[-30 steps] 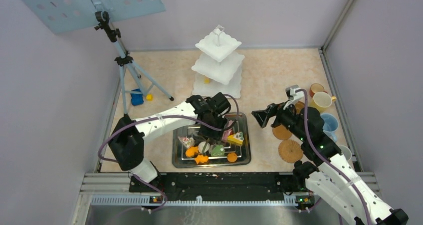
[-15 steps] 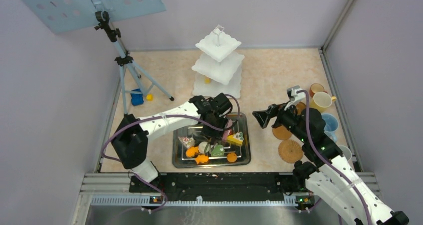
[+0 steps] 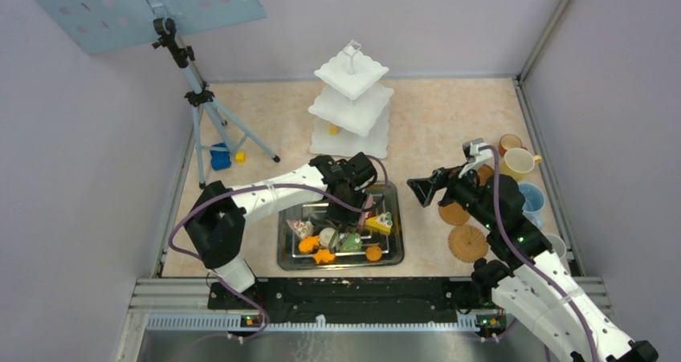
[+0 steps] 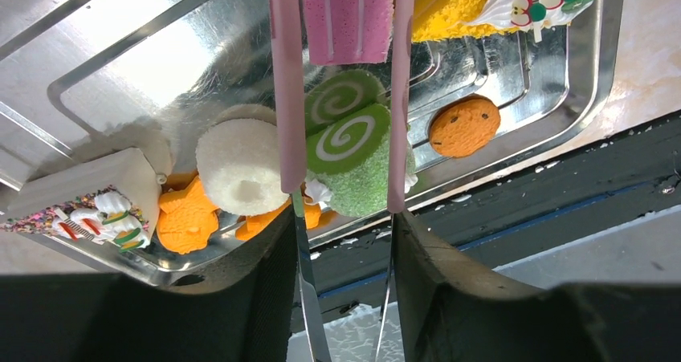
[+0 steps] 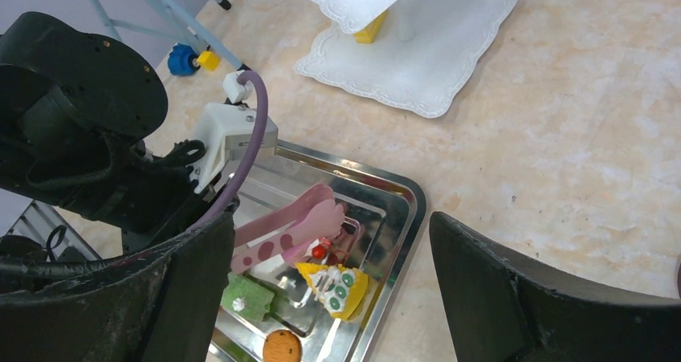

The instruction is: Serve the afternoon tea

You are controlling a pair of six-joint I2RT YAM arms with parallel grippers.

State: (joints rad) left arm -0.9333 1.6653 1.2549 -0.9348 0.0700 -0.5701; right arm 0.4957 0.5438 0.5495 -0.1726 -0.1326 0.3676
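My left gripper (image 4: 341, 217) is shut on the pink tongs (image 4: 287, 97), and their tips pinch a pink pastry (image 4: 345, 17) over the steel tray (image 3: 395, 254). Under the tongs lie a green swirl roll (image 4: 353, 149), a white round pastry (image 4: 241, 165), an orange cookie (image 4: 464, 126) and a yellow cake wedge (image 5: 333, 286). The white three-tier stand (image 3: 351, 105) stands behind the tray, with a yellow pastry (image 3: 332, 129) on its lowest tier. My right gripper (image 3: 422, 192) hangs open just right of the tray, holding nothing.
Brown (image 3: 509, 144), yellow (image 3: 518, 163), blue (image 3: 530, 197) and grey (image 3: 554, 242) mugs line the right edge. Three round coasters (image 3: 467, 242) lie beside them. A blue tripod (image 3: 201, 105) stands at the back left.
My left wrist has shifted slightly right over the tray with the tongs. The right arm has barely moved.
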